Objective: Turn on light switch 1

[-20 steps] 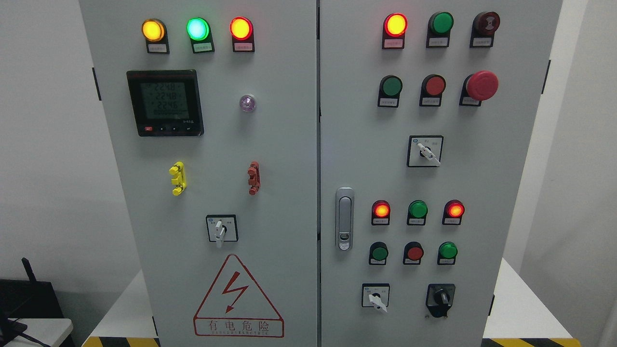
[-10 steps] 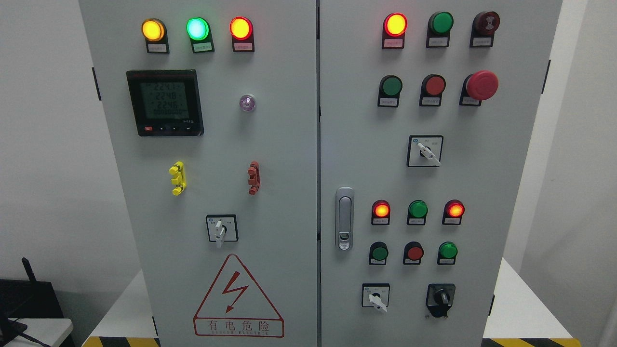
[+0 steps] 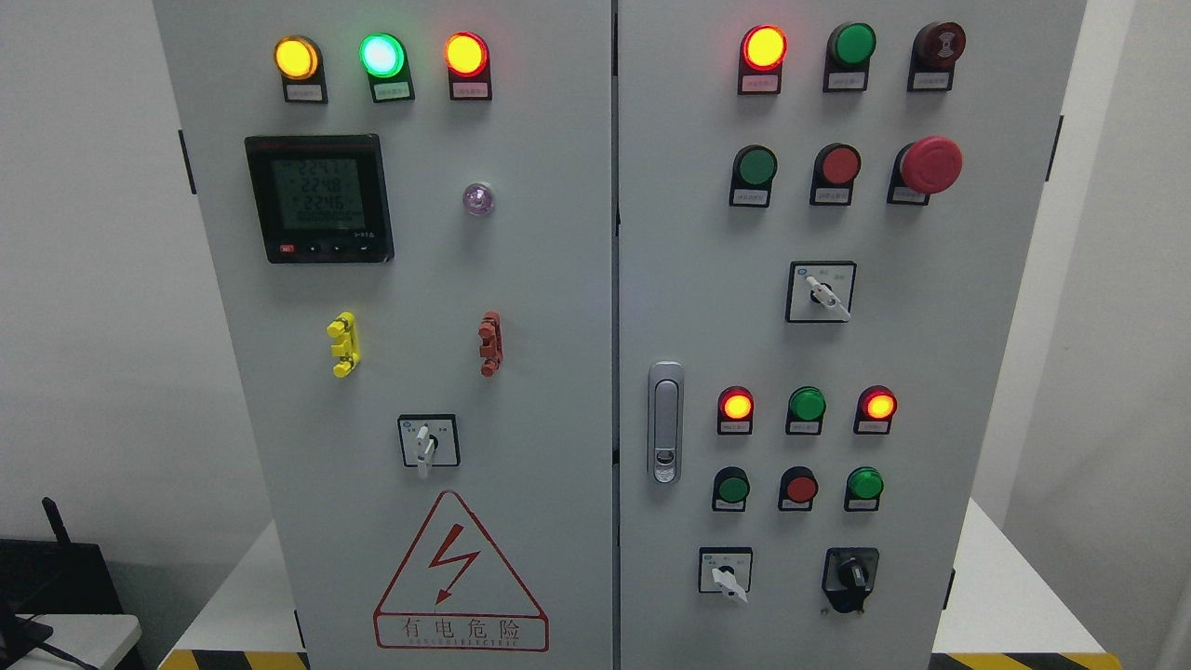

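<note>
No hand is seen in the head view, so finger state cannot be told. Light switch 1 cannot be identified on the control cabinet [image 3: 521, 279]; reaching is judged not yet begun.

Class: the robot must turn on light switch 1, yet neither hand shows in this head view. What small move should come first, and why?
Probably raise one arm into view toward the cabinet. No hand is near any control, and the small labels are unreadable, so which control is switch 1 cannot be told; the rotary selectors, such as the one at, are only candidates.
</note>
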`<move>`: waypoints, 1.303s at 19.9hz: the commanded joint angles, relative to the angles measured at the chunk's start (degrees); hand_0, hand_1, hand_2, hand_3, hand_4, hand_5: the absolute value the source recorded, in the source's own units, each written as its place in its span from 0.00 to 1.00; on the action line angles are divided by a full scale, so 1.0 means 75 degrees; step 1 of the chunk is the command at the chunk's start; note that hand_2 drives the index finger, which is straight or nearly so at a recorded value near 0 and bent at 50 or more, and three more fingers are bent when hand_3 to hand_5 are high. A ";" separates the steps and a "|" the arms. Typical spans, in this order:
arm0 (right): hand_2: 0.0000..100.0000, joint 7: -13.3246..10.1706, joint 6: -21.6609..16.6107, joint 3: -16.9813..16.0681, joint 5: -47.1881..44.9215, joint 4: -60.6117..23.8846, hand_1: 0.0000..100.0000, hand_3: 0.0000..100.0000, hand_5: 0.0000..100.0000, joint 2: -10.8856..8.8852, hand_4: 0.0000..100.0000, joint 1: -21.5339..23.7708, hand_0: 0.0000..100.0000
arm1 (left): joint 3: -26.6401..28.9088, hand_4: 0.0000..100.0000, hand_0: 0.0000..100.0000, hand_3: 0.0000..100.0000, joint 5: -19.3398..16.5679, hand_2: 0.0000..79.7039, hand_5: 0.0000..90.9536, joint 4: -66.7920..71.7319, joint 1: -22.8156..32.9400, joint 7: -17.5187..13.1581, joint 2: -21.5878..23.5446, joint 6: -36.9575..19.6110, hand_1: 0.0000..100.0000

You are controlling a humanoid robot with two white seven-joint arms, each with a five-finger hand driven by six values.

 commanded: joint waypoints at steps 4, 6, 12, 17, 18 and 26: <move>0.00 -0.0005 -0.0001 0.0129 -0.0188 0.0000 0.39 0.00 0.00 0.0003 0.00 0.0004 0.12 | 0.2891 0.40 0.46 0.30 -0.0214 0.02 0.08 -0.3951 0.0545 -0.0045 -0.0027 -0.0350 0.00; 0.00 -0.0005 0.0010 0.0129 -0.0188 0.0000 0.39 0.00 0.00 0.0002 0.00 0.0004 0.12 | 0.3243 0.43 0.46 0.35 -0.0214 0.08 0.09 -0.4466 0.0545 -0.0068 -0.0038 -0.0782 0.00; 0.00 -0.0005 -0.0001 0.0129 -0.0188 0.0000 0.39 0.00 0.00 0.0003 0.00 0.0004 0.12 | 0.3666 0.50 0.47 0.42 -0.0202 0.22 0.14 -0.7125 0.0569 -0.0348 -0.0073 -0.1124 0.00; 0.00 -0.0005 -0.0001 0.0129 -0.0188 0.0000 0.39 0.00 0.00 0.0002 0.00 0.0004 0.12 | 0.3726 0.52 0.49 0.45 -0.0202 0.22 0.19 -0.8978 0.0324 -0.0971 -0.0062 -0.0937 0.00; 0.00 -0.0005 -0.0001 0.0129 -0.0188 0.0000 0.39 0.00 0.00 0.0003 0.00 0.0004 0.12 | 0.3702 0.52 0.49 0.45 -0.0190 0.22 0.19 -0.9201 0.0148 -0.0983 -0.0062 -0.0948 0.00; 0.00 -0.0005 0.0010 0.0129 -0.0188 0.0000 0.39 0.00 0.00 0.0003 0.00 -0.0008 0.12 | 0.3199 0.62 0.48 0.51 -0.0202 0.30 0.43 -1.0889 -0.0240 -0.0971 0.0008 -0.1018 0.00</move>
